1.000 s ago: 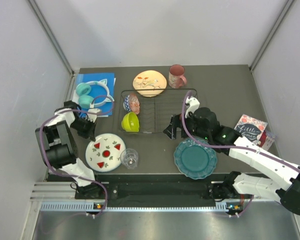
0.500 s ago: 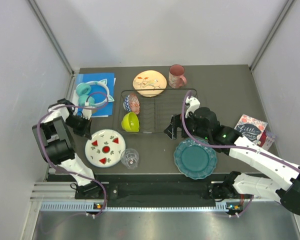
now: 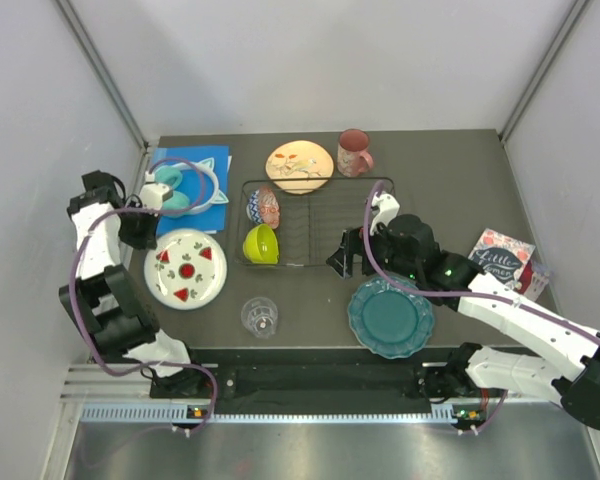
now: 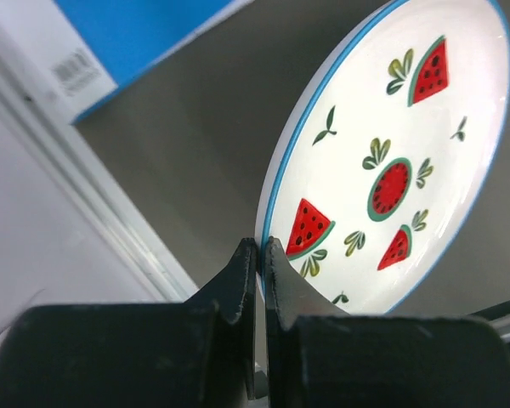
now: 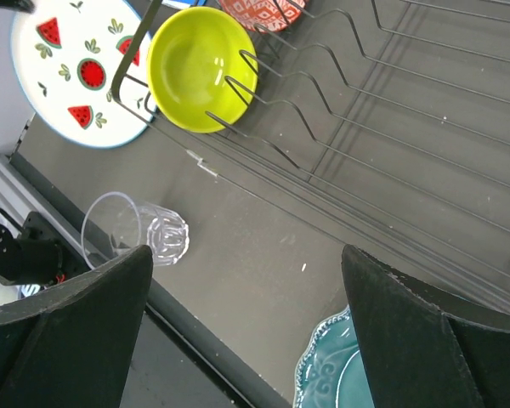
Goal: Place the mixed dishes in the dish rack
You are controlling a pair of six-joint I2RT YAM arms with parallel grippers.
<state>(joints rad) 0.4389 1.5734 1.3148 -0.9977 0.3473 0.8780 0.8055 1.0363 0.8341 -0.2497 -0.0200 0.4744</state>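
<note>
Top external view: nearest us sit the small clear glass (image 3: pixel 260 316) and the teal scalloped plate (image 3: pixel 390 317). Farther back, left of the dish rack (image 3: pixel 315 230), our left gripper (image 3: pixel 145 240) pinches the white plate with red shapes (image 3: pixel 185 268) by its rim. Our right gripper (image 3: pixel 348 256) gapes empty at the dish rack's near edge.

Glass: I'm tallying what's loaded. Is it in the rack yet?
No, the glass sits outside the rack, on its near side toward the arm bases.
</note>
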